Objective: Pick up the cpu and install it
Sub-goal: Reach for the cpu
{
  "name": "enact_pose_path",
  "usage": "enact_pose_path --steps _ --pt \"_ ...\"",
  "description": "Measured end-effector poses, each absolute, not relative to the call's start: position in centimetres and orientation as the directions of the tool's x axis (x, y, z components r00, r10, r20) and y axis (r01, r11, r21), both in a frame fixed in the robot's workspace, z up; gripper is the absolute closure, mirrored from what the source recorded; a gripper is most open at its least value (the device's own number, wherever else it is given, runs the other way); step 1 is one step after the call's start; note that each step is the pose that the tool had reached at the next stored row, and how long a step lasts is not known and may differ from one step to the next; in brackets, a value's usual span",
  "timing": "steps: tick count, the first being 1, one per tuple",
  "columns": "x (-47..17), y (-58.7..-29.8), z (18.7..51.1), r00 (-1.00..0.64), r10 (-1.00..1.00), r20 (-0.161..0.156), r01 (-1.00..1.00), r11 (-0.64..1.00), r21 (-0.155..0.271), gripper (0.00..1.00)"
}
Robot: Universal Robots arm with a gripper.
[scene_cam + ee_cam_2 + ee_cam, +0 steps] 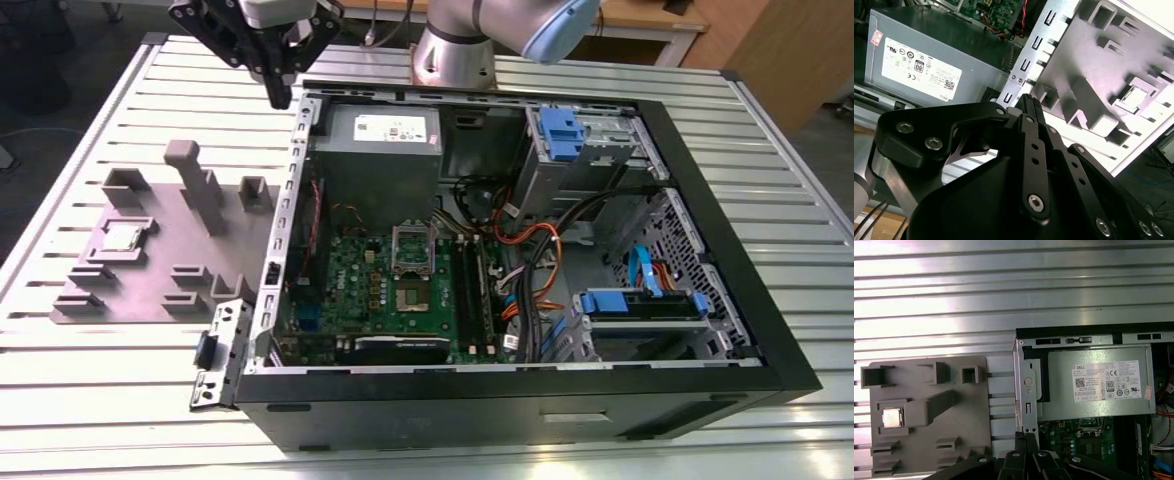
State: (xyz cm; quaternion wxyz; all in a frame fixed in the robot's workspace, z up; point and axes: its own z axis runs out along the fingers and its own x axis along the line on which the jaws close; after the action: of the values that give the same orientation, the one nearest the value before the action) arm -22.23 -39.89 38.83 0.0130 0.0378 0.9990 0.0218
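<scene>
Hovering closed and empty, the gripper hangs well apart from the cpu.

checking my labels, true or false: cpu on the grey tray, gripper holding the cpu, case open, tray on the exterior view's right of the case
The cpu rests on the grey tray: true.
The gripper holds the cpu: false, it holds nothing, above the case's edge.
The case is open: true.
The tray lies at the exterior view's right of the case: false, at its left.
</scene>
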Motion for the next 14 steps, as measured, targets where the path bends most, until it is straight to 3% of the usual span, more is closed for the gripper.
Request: enact_pose_path --steps 14 --pt "-22.55 -39.89 38.83 -0.997 0.076 -0.024 0.075 0.996 0.045 0.86"
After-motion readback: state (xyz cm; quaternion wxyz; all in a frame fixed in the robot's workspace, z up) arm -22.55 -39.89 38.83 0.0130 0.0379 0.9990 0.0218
